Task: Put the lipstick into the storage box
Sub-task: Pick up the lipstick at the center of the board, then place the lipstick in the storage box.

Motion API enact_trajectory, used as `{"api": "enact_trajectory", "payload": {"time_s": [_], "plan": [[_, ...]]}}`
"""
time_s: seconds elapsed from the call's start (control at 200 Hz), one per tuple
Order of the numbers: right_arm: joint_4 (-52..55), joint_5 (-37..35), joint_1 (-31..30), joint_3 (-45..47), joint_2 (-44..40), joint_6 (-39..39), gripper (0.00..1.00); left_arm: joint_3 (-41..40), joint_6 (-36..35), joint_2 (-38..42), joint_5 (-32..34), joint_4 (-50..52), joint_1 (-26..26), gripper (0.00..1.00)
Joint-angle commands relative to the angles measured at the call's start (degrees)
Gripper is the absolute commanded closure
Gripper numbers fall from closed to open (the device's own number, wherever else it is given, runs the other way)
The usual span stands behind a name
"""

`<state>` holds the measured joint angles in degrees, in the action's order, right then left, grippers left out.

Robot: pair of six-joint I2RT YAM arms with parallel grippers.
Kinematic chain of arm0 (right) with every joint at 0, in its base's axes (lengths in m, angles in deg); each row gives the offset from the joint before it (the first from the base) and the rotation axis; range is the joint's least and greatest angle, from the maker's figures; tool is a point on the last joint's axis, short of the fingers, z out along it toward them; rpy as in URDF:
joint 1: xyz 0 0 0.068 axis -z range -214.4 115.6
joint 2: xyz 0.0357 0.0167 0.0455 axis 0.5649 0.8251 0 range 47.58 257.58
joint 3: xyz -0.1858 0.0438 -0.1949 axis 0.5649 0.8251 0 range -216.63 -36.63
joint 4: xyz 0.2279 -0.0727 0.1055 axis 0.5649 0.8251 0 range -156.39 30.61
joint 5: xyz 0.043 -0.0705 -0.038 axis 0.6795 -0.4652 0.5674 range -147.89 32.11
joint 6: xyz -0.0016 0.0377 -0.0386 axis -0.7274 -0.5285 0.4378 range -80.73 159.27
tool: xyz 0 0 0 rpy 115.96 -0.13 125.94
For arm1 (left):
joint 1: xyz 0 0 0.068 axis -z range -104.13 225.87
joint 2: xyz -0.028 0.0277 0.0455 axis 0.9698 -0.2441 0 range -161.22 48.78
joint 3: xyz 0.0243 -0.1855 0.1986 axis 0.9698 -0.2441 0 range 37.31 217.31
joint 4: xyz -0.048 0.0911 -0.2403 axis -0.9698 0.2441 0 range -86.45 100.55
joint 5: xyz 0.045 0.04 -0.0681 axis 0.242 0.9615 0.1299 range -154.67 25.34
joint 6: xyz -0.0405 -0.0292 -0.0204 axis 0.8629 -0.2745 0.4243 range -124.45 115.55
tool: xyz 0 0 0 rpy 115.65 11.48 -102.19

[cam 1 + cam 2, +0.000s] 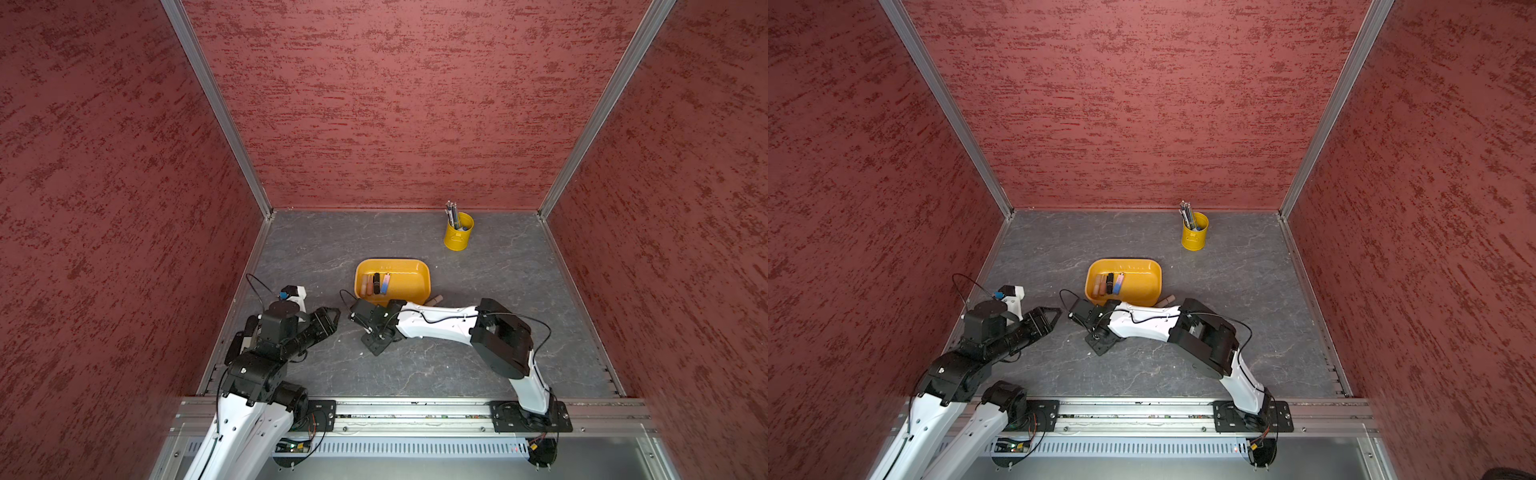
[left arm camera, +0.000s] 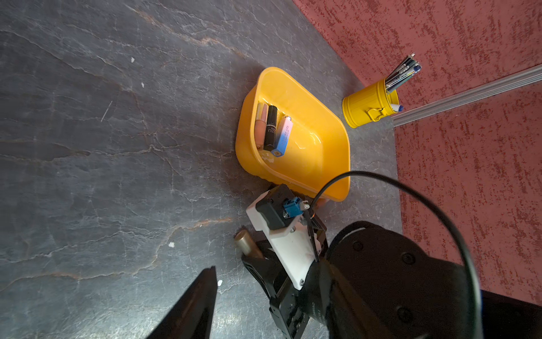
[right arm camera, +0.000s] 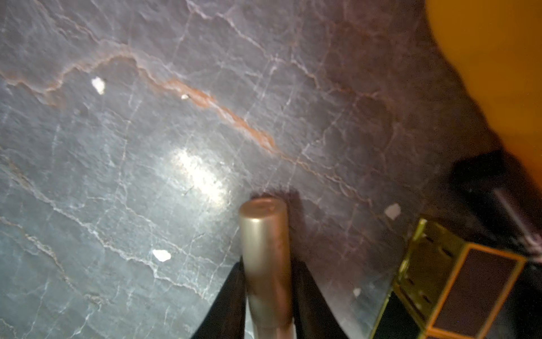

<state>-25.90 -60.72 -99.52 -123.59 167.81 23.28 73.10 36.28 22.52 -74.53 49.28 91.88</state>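
The storage box [image 1: 415, 272] is a shallow orange-yellow tub in the middle of the table, seen too in the left wrist view [image 2: 322, 141]. Peach, black and pink-blue lipsticks [image 2: 271, 129] lie side by side at its left end. My right gripper [image 3: 267, 264] is shut on a champagne-coloured metal lipstick [image 3: 264, 229], low over the table just in front of the box's near left corner. That lipstick [image 2: 245, 240] juts out past the fingers. My left gripper [image 1: 334, 318] is open and empty, to the left of the right gripper. Both of its fingers [image 2: 202, 296] show in its wrist view.
A yellow pen cup [image 1: 458, 232] with pens stands at the back right. A beige tube [image 1: 435, 299] lies on the table by the box's near right corner, half hidden by my right arm [image 1: 436, 320]. A black, gold-edged square stick [image 3: 457, 281] lies beside the right gripper.
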Motion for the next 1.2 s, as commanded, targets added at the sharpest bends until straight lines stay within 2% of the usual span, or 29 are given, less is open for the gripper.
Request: {"api": "enact_trajectory", "payload": {"time_s": [0.0, 0.2, 0.586, 0.696, 0.761, 1.007, 1.197], "plan": [[-0.04, -1.80, -0.62, -1.58, 1.53, 0.43, 0.75, 1.39, 1.36, 1.39, 1.24, 0.67, -0.45, 0.39], [-0.31, -1.57, -0.72, -1.12, -0.82, 0.52, 0.80, 1.82, 1.88, 1.79, 1.17, 0.60, -0.49, 0.39], [-2.08, 2.44, -0.15, -0.10, -8.77, -0.06, 0.81, 4.27, 1.31, 2.39, 0.82, -1.19, -0.66, 0.37], [-2.61, 4.39, 1.10, 0.32, -12.21, -0.94, 0.81, 5.39, 0.66, 2.21, -0.44, -3.42, -0.72, 0.33], [-3.35, 6.00, 2.39, 1.19, -14.80, -1.53, 0.81, 5.75, 0.08, 1.93, -2.21, -5.77, -0.72, 0.29], [-5.58, 12.18, 10.15, 4.88, -22.70, -2.93, 0.80, 5.30, -0.73, -2.03, -9.31, -14.64, -0.72, 0.23], [-6.29, 14.73, 16.58, 5.14, -24.23, -4.71, 0.80, 2.77, 0.11, -7.36, -14.78, -23.28, -0.72, 0.19]]}}
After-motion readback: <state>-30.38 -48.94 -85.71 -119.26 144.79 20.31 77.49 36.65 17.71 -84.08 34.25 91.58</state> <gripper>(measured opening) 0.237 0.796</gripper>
